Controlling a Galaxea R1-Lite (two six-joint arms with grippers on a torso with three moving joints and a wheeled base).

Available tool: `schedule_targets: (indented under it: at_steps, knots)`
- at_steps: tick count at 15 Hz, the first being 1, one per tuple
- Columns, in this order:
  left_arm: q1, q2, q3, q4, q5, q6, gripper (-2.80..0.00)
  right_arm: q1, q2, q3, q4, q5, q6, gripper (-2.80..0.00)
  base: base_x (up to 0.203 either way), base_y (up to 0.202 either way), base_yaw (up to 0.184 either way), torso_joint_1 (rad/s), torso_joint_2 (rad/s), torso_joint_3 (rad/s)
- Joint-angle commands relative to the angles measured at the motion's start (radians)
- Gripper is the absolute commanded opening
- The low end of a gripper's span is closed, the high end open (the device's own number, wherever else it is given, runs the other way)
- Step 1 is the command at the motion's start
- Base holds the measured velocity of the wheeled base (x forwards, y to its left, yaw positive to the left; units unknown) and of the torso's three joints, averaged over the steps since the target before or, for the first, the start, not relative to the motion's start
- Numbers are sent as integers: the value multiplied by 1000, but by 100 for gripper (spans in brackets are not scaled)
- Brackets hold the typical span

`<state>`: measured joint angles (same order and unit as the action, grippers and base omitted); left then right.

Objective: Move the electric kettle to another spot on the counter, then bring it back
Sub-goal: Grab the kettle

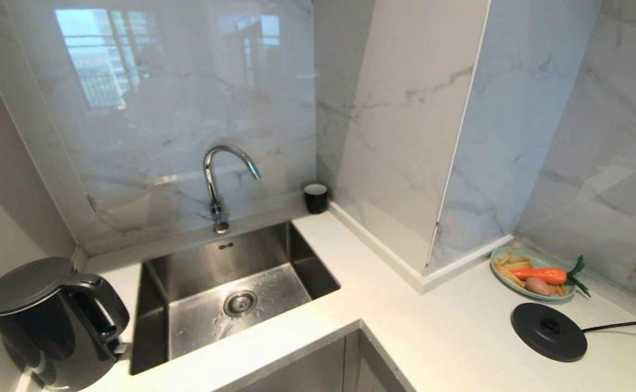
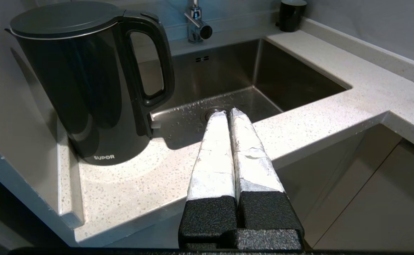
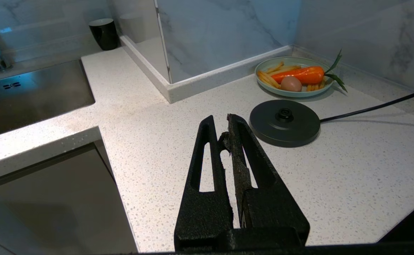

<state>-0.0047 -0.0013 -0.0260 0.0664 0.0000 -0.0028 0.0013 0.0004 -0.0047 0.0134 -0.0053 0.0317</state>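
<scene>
One kettle (image 2: 86, 81) stands on the counter (image 2: 136, 184) beside the sink (image 2: 228, 78), ahead of the left pincer (image 2: 224, 115), whose taped fingers press together on nothing. The right pincer (image 3: 221, 125), tips together and empty, hangs near one base disc (image 3: 284, 122); beyond it sit one plate (image 3: 263, 67) and one cup (image 3: 104, 33).
</scene>
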Motion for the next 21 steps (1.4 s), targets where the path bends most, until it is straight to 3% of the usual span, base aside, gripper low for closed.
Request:
schedule_targets:
  at_steps: [1,4,6,21]
  knots:
    - [2,0,0,0,-2,-1,-280,0,0,0,0,-1,1,-280,0,0,0,0,0,0]
    - [2,0,1,-7,2,-7,-280,0,0,0,0,-1,1,-280,0,0,0,0,0,0]
    - [2,0,24,-80,3,-11,-280,0,0,0,0,-1,1,-280,0,0,0,0,0,0]
    - [0,0,26,-82,0,-8,-280,0,0,0,2,-1,1,-280,0,0,0,0,0,0]
